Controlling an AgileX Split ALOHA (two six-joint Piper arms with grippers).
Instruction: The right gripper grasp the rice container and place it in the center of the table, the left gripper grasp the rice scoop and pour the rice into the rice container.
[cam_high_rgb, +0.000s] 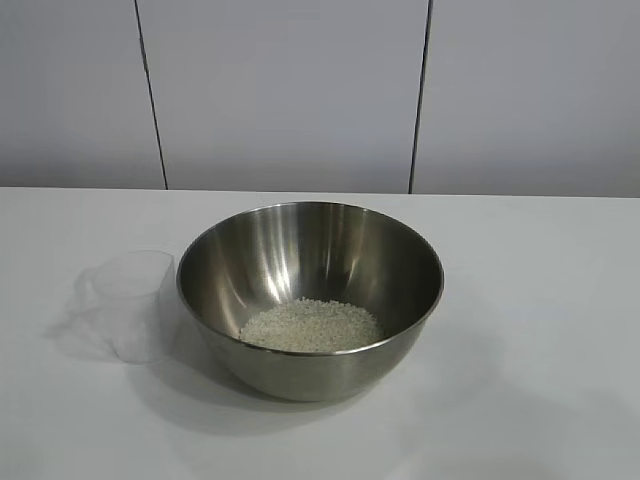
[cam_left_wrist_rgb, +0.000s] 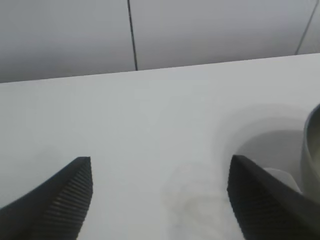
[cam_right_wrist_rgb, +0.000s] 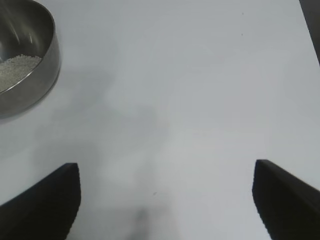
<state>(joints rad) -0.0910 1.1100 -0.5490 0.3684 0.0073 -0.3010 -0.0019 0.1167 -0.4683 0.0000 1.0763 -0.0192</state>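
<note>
The steel rice container (cam_high_rgb: 310, 290) stands at the middle of the white table (cam_high_rgb: 540, 300) with a heap of rice (cam_high_rgb: 312, 325) in its bottom. The clear plastic rice scoop (cam_high_rgb: 125, 300) stands empty just left of it, close to its side. Neither arm shows in the exterior view. My left gripper (cam_left_wrist_rgb: 160, 200) is open and empty above the table; the scoop (cam_left_wrist_rgb: 195, 200) shows faintly just past its right finger and the bowl's rim (cam_left_wrist_rgb: 312, 150) is at the edge. My right gripper (cam_right_wrist_rgb: 167, 200) is open and empty over bare table, with the bowl (cam_right_wrist_rgb: 25, 60) and rice (cam_right_wrist_rgb: 15, 70) well away from it.
A grey panelled wall (cam_high_rgb: 300, 90) runs behind the table's far edge. The table's dark edge (cam_right_wrist_rgb: 310, 25) shows in the right wrist view.
</note>
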